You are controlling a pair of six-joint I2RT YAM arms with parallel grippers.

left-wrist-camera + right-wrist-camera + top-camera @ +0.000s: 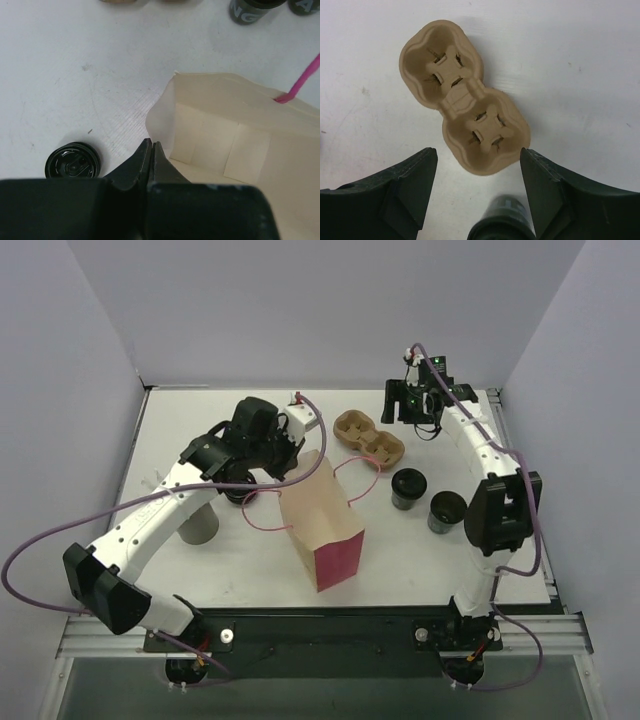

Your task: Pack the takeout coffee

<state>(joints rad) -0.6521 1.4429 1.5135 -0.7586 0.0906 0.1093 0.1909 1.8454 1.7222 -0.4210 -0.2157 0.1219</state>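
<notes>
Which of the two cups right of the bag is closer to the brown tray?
The left-hand cup, beside the brown tray; the other cup stands farther, by the right arm.

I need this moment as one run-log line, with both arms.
left arm: jaws shut at paper bag rim | right arm: jaws open, facing cup carrier | lidded coffee cup: outside bag

**A:** Fig. 1. How many cups on the desk?
**B:** Four: takeout coffee, one; tall pale cup, one; dark cups, two, side by side.
**A:** And the remaining items?
**B:** Paper bag, one, with two pink handles; moulded carrier, one, with two wells.
</notes>
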